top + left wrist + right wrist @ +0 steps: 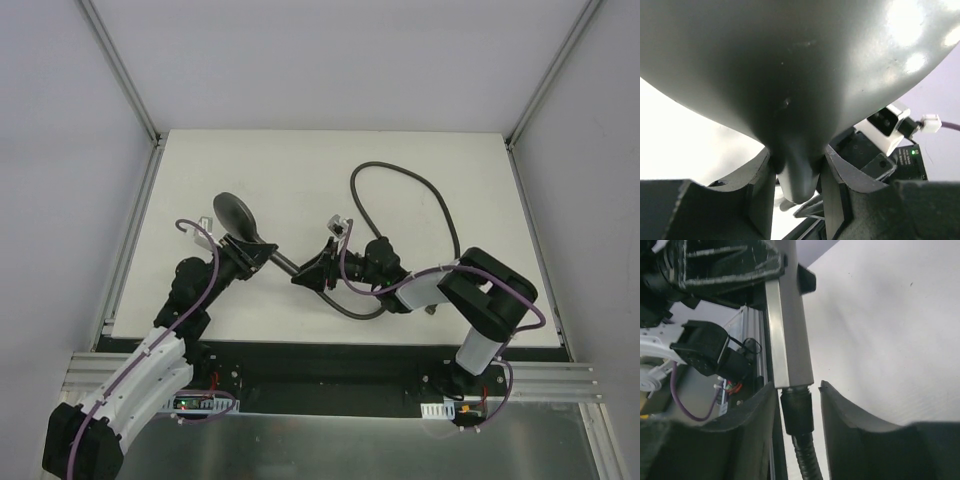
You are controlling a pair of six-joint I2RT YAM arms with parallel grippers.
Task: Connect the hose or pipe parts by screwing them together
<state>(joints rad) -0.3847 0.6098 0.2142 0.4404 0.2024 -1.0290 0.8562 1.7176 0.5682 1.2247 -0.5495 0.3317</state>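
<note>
The dark grey shower head lies with its round face at the table's middle left, and its handle runs down to the right. My left gripper is shut on the neck just below the face, and the head fills the left wrist view above the left gripper. The hose loops across the right half of the table. Its black end fitting sits against the end of the handle. My right gripper straddles that fitting, with a visible gap at the right finger. In the top view, the right gripper is at the handle's end.
The white table is bounded by aluminium posts and grey walls. A metal rail with the arm bases runs along the near edge. The hose's lower loop lies under the right arm.
</note>
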